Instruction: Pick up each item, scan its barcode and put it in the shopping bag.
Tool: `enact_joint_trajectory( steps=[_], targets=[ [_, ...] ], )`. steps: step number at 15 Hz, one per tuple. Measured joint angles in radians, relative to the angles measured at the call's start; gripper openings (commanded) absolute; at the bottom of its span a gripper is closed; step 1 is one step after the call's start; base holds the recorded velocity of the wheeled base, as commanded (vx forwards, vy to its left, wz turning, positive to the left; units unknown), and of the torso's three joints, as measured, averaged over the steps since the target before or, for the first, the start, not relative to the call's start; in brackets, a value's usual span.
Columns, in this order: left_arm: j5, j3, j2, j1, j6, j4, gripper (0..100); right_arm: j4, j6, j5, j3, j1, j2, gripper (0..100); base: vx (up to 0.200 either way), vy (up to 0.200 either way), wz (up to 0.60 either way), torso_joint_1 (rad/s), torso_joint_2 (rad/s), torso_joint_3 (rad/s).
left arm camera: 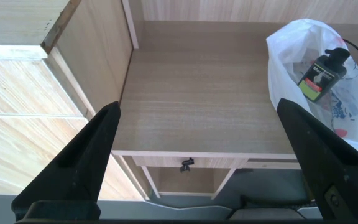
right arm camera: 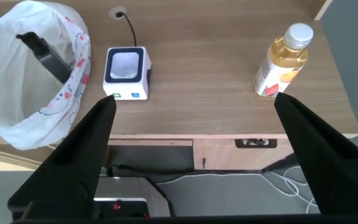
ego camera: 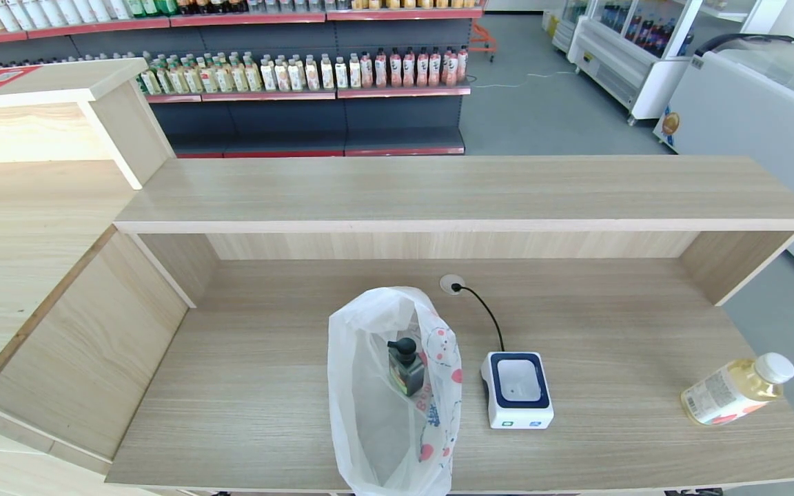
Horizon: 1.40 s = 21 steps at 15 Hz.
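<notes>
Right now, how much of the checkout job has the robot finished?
One item looks done: a dark pump bottle sits inside the white plastic shopping bag. Nothing is in hand; the left gripper and right gripper are both open and empty. Left to do: the clear yellow-drink bottle with a white cap stands on the wooden counter, to the right of the white scanner box, unbagged.
</notes>
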Motion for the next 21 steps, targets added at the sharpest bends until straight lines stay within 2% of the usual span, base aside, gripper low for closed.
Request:
enact_joint_trajectory(
  steps=[7,19,20,21],
  targets=[
    [0.0,0.0,0.0,0.0,-0.009,0.0,100,0.0,0.0,-0.004,0.019,0.0,0.0,100,0.0,0.0,0.0,0.0,0.0,0.0],
    [0.001,0.0,0.0,0.0,-0.005,0.0,100,0.001,0.0,-0.003,0.039,0.0,0.001,100,0.0,-0.2,0.0,0.004,0.0,0.002],
    [0.001,0.0,0.0,0.0,-0.004,0.0,100,0.001,0.0,-0.003,0.043,0.0,0.001,100,-0.2,-0.2,0.0,0.002,0.01,0.007],
    [0.001,0.0,0.0,0.0,-0.004,0.0,100,0.0,0.0,-0.003,0.044,0.0,0.001,100,0.0,0.0,0.0,0.0,0.0,0.0]
  ],
)
